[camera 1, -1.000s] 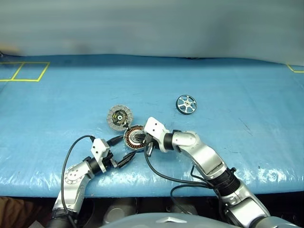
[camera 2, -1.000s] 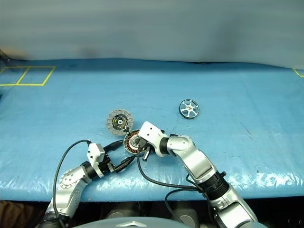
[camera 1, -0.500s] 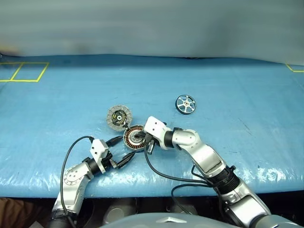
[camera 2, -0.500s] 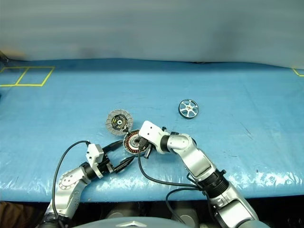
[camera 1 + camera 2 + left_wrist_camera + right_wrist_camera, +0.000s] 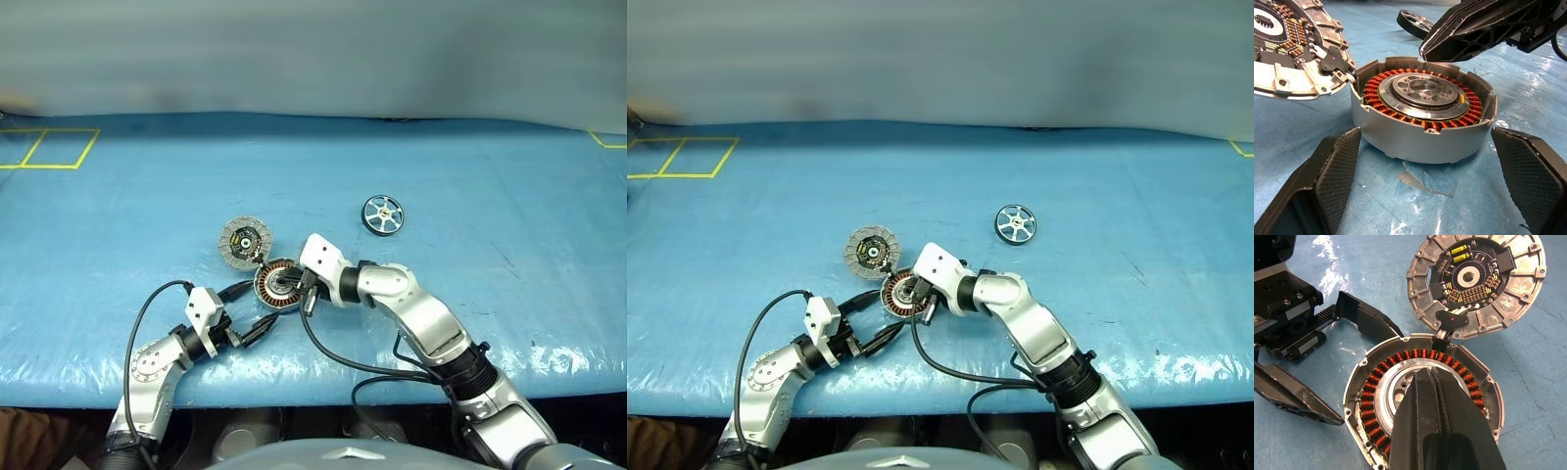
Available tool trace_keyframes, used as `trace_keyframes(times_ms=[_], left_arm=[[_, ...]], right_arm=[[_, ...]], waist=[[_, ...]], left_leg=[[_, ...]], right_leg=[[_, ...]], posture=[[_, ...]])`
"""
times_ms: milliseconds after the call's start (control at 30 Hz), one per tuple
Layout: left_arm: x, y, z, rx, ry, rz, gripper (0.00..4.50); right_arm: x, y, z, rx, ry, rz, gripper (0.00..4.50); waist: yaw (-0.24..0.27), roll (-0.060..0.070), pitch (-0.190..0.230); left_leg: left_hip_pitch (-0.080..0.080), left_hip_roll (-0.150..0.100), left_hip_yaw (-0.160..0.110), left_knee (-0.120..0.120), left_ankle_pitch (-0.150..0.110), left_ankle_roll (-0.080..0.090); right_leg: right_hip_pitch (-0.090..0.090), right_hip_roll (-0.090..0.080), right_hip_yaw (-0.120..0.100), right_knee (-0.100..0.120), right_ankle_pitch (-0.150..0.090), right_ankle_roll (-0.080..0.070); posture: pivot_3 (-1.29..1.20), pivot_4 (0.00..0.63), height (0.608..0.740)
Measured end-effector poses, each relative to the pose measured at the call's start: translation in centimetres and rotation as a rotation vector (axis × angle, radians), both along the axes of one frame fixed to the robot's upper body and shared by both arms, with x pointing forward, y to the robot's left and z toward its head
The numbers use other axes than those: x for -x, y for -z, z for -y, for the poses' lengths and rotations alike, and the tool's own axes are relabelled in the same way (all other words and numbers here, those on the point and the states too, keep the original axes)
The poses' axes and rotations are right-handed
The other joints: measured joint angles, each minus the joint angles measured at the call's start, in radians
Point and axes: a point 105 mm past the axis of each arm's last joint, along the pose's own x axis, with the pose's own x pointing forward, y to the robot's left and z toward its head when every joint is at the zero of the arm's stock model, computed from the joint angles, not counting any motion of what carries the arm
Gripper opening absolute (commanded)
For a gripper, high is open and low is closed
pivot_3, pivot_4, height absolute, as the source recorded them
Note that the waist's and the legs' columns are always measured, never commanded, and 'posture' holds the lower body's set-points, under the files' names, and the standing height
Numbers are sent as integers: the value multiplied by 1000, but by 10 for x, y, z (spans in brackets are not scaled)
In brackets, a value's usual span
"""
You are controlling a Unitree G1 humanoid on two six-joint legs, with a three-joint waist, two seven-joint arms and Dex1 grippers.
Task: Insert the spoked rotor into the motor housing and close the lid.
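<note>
Blue-covered worktop [image 5: 118, 196]: we logged no change. Motor housing [image 5: 276, 284] near front edge, lid [image 5: 245, 240] open; spoked rotor [image 5: 383, 214] well apart, uninserted. Left gripper [image 5: 257, 327] wide; right gripper [image 5: 290, 285] pinched, empty.

We find no word, number, label or brand that can be read anywhere on the blue table cover [image 5: 470, 186]. The lid [image 5: 1476, 286] lies open and shows a dark circuit board with small yellow and copper parts; any print there is perhaps too fine to make out. The only signs are yellow tape lines [image 5: 49, 147] at the far left and the far right corner [image 5: 609, 143].
</note>
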Motion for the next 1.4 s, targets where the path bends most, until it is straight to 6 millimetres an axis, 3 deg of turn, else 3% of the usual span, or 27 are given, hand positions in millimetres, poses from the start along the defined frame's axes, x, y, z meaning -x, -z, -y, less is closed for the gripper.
trace_keyframes(times_ms=[133, 733, 967, 1100, 1233, 1333, 1400], left_arm=[[1, 0, -1, 0, -3, -1, 4500], [1, 1, -2, -2, -13, -4, 4500], [2, 1, -2, 0, -12, -3, 4500], [3, 1, -3, 5, -14, -5, 4500], [7, 1, -7, -3, -16, -11, 4500], [11, 1, -12, 5, -28, -21, 4500], [13, 1, -14, -1, -29, -24, 4500]], right_arm=[[4, 13, -1, 27, -9, -34, 20], [2, 17, -4, 89, -9, 9, 20], [6, 15, -1, 20, -7, -58, 20], [5, -2, 4, -68, 8, -59, 20], [-3, -18, 18, -114, 53, -23, 20], [-21, -23, 47, -73, 163, 31, 20], [-39, -25, 73, -12, 258, 83, 386]], waist=[[-2, 0, 0], [-8, 0, 0], [-7, 0, 0], [-9, 0, 0], [-9, 0, 0], [-7, 0, 0], [-6, 1, 1]], left_leg=[[0, 0, 0, 0, 0, 0], [1, 0, 0, 0, 0, 0], [1, 0, 0, 0, 0, 0], [0, 0, 0, 0, -1, 0], [0, 0, 0, 0, -1, 0], [0, 0, 0, 0, -1, 0], [0, 0, 1, 0, -1, 0]], right_leg=[[0, 0, 0, 0, 1, -1], [0, 0, 0, 0, -1, 1], [0, 0, 0, 0, 0, 0], [0, 0, 0, 0, 1, -1], [0, 0, 0, 0, 0, -1], [0, 0, 0, 0, 0, 0], [0, 0, 0, 0, 0, 0]], posture=[[0, 150, 740], [0, 150, 740], [0, 150, 740], [0, 150, 740], [0, 150, 740], [0, 150, 740], [0, 150, 740]])
